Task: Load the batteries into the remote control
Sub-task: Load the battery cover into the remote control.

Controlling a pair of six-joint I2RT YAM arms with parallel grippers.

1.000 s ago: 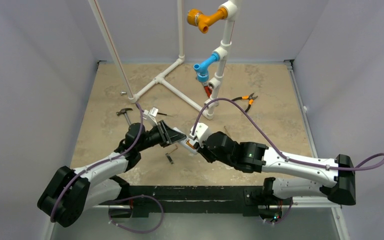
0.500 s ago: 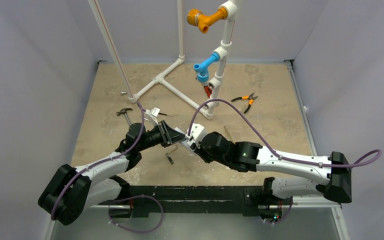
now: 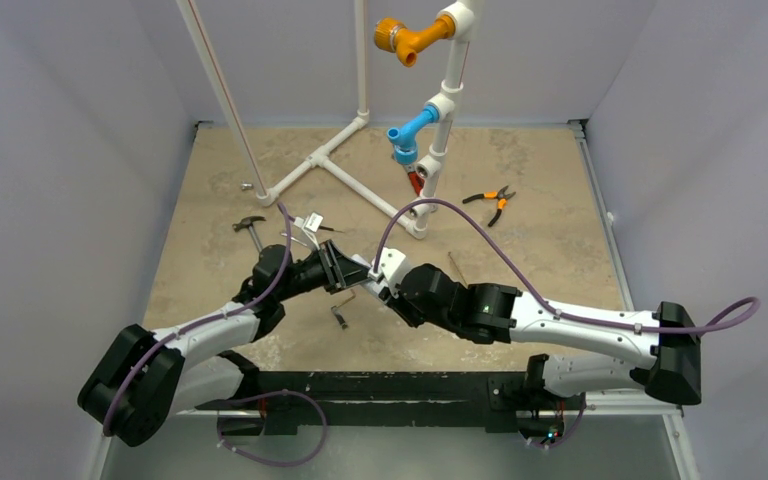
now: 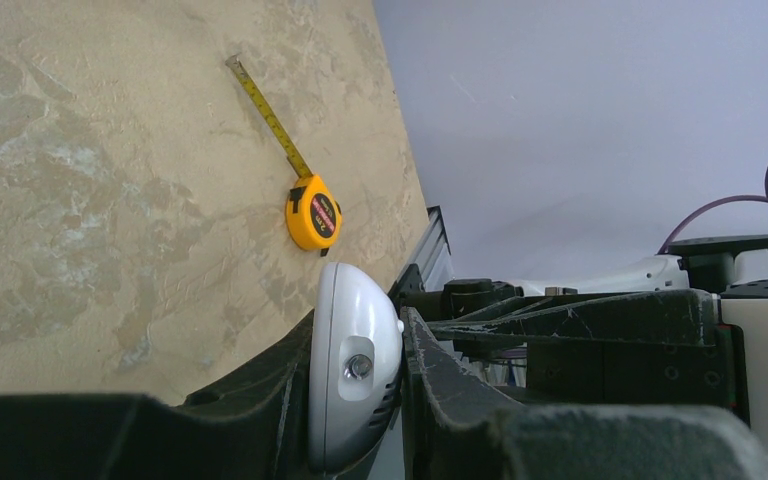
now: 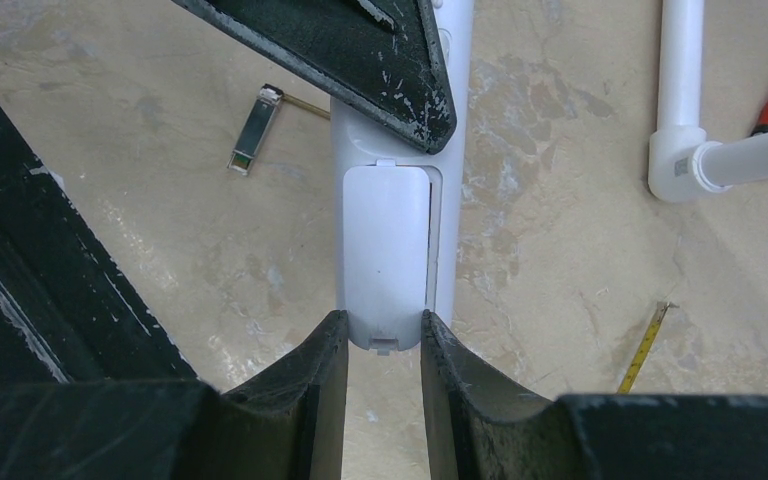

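A: Right gripper, what is it doing?
B: It is pinching the tab end of the battery cover, fingers narrow and touching the white remote control.
A: Left gripper?
B: It is clamping the remote's emitter end and holding it off the table, just in front of the PVC pipe frame.

The white remote control shows its back, cover not yet fitted.

Left tool and right tool point at each other, nearly touching — both clamped tight.
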